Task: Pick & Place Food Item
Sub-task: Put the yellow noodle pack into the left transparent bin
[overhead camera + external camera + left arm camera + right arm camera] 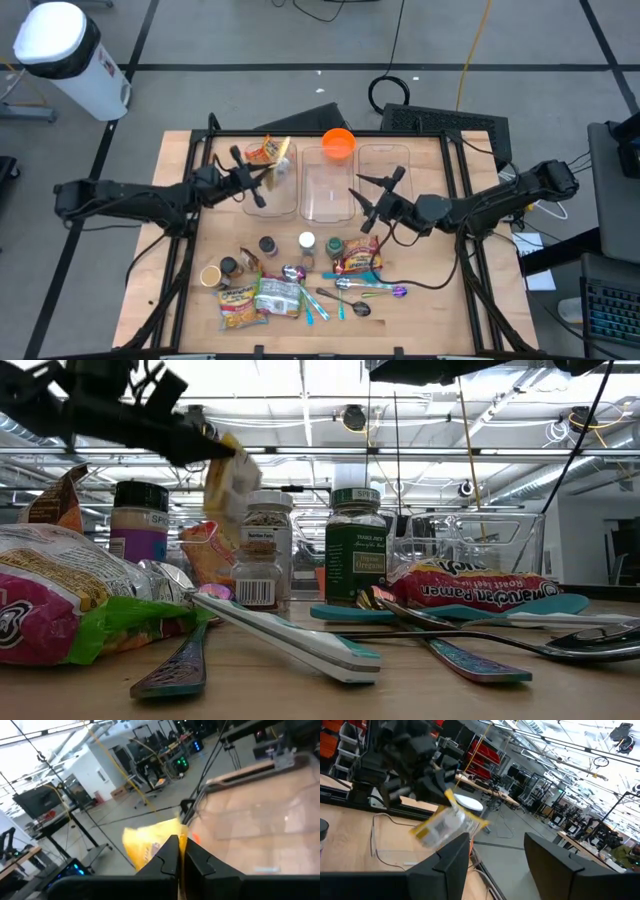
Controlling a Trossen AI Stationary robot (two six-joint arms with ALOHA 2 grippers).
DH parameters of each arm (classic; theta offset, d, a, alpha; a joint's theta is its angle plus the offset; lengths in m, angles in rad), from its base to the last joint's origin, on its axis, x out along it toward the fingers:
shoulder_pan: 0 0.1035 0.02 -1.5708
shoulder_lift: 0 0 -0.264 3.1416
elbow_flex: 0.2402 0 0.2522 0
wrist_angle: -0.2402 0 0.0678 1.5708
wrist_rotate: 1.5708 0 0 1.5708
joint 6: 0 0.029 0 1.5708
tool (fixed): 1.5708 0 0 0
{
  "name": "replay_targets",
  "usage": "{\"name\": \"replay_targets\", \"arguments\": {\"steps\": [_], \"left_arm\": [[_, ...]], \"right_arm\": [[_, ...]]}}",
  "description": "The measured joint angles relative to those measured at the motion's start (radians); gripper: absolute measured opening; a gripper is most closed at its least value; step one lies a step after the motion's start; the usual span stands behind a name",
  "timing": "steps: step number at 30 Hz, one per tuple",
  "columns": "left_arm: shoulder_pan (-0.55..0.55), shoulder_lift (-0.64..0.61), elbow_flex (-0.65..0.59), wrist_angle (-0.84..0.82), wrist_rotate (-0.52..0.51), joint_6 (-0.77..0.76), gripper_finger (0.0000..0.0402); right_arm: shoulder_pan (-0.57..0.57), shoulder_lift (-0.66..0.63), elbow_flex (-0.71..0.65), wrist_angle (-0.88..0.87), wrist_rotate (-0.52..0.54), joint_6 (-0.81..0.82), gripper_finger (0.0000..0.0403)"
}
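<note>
My left gripper [266, 174] is shut on a yellow and white snack packet [282, 160], held in the air over the left clear container [262, 205]. The packet also shows in the low view [228, 485], the left wrist view [147, 840] and the right wrist view [444, 827]. An orange-brown snack bag [262, 150] sits at that container's far end. My right gripper [364, 192] is open and empty, above the table beside the middle clear container [327, 190]. Its fingers stand apart in its wrist view [495, 855]. My left gripper pinches the packet's yellow edge [176, 831] between its two shut fingers [167, 851]. The fingers come from the table's left, slanting a little downward. The packet hangs tilted below and beyond the fingertips [205, 452], lifted clear of the container and the table.
A third clear container [388, 165] and an orange bowl [338, 143] stand at the back. Spice jars [268, 245], a ramen packet [357, 262], snack bags [262, 300] and several spoons [365, 288] crowd the table's near half. A cable [430, 285] trails at the right.
</note>
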Motion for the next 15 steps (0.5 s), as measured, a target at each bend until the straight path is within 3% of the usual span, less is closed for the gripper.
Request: {"name": "replay_targets", "arguments": {"steps": [7,15], "left_arm": [[0.123,0.023,-0.038,0.004,0.127,-0.023,0.0006],[0.196,0.113,-0.038,0.005,0.082,-0.015,0.0016]], "right_arm": [[0.000,0.000,0.000,0.000,0.000,0.000,0.0174],[0.000,0.000,0.000,0.000,-0.001,0.000,0.0173]]}}
